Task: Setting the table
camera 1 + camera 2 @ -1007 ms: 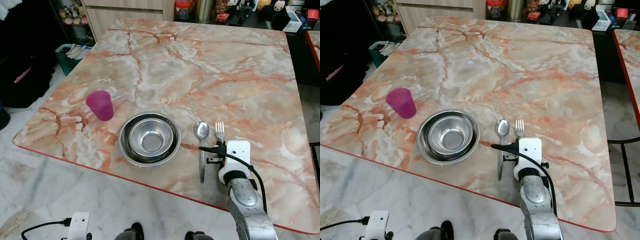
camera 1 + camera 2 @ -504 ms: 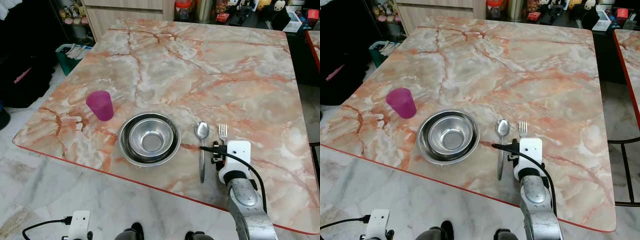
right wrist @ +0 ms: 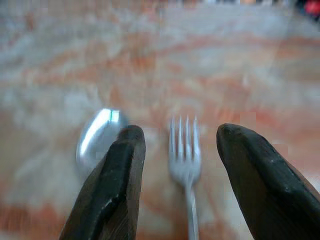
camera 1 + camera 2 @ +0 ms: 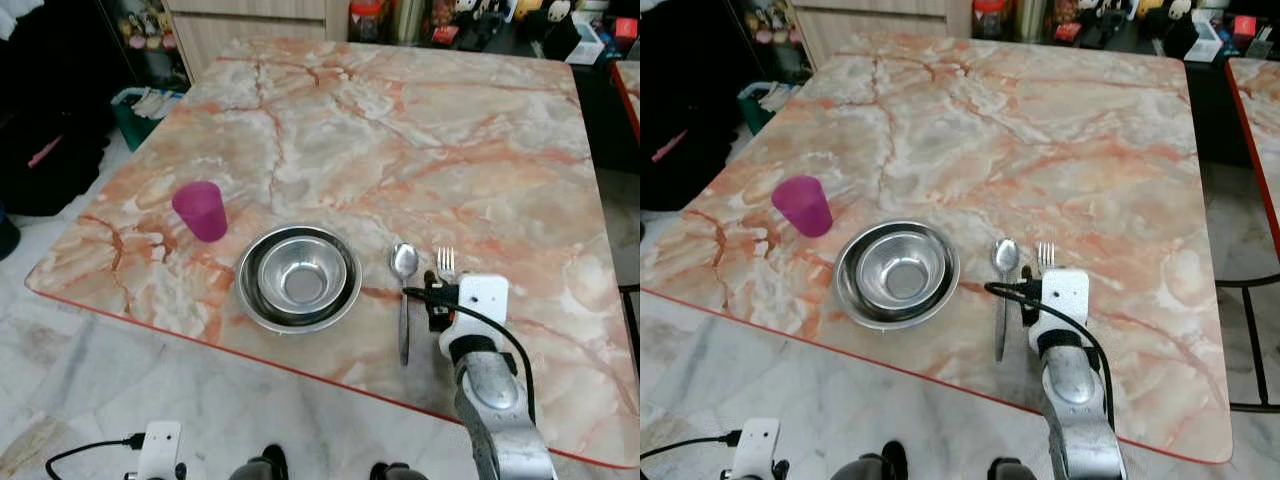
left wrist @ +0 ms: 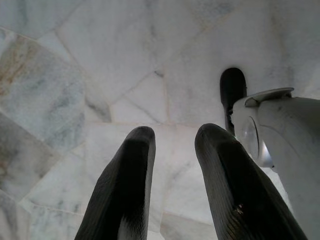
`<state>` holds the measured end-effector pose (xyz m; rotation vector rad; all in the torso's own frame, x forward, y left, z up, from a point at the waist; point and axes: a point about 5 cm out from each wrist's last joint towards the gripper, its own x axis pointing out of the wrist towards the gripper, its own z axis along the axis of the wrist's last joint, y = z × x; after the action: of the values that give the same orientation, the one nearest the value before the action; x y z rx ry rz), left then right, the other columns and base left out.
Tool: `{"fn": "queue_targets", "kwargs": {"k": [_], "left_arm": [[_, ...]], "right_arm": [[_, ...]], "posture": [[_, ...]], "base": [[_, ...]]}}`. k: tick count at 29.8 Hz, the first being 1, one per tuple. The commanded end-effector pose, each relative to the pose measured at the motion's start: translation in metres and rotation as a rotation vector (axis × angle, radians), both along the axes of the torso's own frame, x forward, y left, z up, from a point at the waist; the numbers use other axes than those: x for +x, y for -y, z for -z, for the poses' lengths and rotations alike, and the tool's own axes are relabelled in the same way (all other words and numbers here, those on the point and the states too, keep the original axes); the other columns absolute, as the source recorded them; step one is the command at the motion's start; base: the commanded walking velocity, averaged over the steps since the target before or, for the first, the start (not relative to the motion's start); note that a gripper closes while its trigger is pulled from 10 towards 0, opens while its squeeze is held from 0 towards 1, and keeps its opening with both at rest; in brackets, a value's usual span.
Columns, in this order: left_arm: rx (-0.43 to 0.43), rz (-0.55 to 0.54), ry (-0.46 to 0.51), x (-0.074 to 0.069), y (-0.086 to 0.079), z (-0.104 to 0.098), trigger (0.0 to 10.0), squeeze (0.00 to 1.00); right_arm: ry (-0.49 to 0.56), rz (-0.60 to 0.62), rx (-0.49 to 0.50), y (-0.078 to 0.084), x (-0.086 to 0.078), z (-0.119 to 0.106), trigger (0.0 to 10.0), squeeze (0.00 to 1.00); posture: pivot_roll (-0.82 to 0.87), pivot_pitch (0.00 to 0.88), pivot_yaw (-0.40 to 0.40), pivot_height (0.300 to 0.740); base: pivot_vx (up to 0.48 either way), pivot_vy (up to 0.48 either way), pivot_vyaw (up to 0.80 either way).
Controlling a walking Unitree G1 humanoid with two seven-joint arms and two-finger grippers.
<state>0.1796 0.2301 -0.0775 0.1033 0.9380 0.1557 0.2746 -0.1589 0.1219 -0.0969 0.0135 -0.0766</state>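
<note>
Head cam: you've got the marble counter w/ a pink cup at left, nested steel bowls near the front edge, spoon just right of them, fork beside the spoon. Right gripper sits over the fork's handle end. R wrist cam: fingers spread wide, empty, fork lying between them, spoon off to one side. L wrist cam: left gripper hangs over the marble floor, slightly parted, holding nothing.
</note>
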Motion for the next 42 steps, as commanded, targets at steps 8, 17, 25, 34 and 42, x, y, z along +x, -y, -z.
{"fn": "queue_targets", "kwargs": {"k": [8,17,25,34,42], "left_arm": [[-0.004,-0.027,0.0,-0.008,-0.008,0.001,10.0,0.0],[-0.014,-0.019,0.035,0.0,-0.004,-0.001,10.0,0.0],[-0.015,-0.008,0.045,0.002,0.0,-0.002,10.0,0.0],[-0.018,-0.008,0.042,0.002,0.001,-0.001,10.0,0.0],[-0.021,-0.013,0.04,0.001,0.004,0.0,10.0,0.0]], "right_arm": [[0.154,-0.01,0.029,0.0,0.002,-0.025,10.0,0.0],[0.188,-0.024,0.031,0.0,0.008,-0.03,10.0,0.0],[0.206,-0.02,0.026,0.002,0.01,-0.033,10.0,0.0],[0.226,-0.023,0.023,0.002,0.011,-0.035,10.0,0.0],[0.229,-0.027,0.021,0.0,0.011,-0.036,10.0,0.0]], "posture": [[0.0,0.201,0.048,0.74],[0.0,0.19,0.045,0.74],[0.0,0.185,0.045,0.74],[0.0,0.178,0.047,0.74],[0.01,0.181,0.045,0.74]], "base": [[0.0,0.0,0.0],[0.0,0.392,0.0],[0.0,0.48,0.0],[0.0,0.48,0.0],[0.0,0.48,0.0]]}}
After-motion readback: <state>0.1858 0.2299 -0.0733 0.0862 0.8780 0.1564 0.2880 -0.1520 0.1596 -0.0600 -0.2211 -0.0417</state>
